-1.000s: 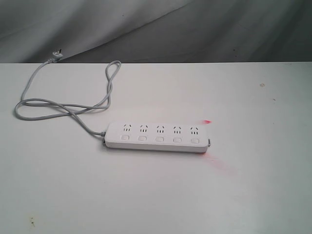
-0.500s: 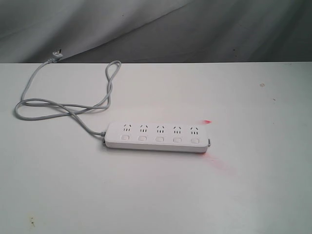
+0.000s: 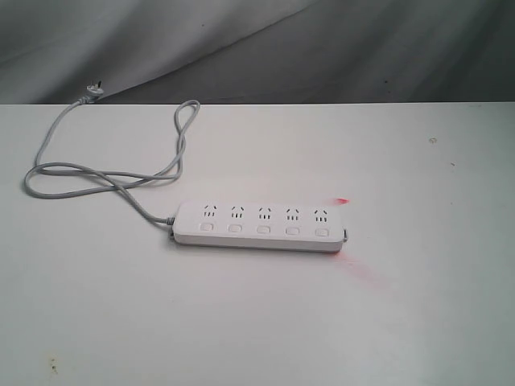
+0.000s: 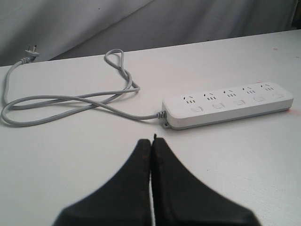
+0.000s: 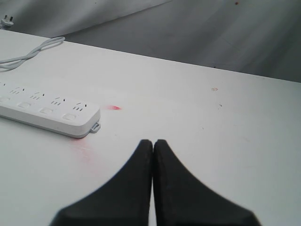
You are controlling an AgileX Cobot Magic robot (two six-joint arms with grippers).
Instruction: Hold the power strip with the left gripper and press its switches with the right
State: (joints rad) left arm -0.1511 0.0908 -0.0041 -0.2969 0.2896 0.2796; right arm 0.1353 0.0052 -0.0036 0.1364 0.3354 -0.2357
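power strip (image 3: 261, 227) — centre of table (image 3: 386, 322) | cord (image 3: 157, 216) — loops behind, left

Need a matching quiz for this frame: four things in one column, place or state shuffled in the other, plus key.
Column 1
1. power strip
2. plug
3. left claw
4. red mark

Column 2
A. shut, holding nothing, apart from the strip
B. at the far edge of the table
C. lying flat, face up, nothing touching it
D. on the tabletop by the strip's end farthest from the plug

Pairs: 1-C, 2-B, 3-A, 4-D
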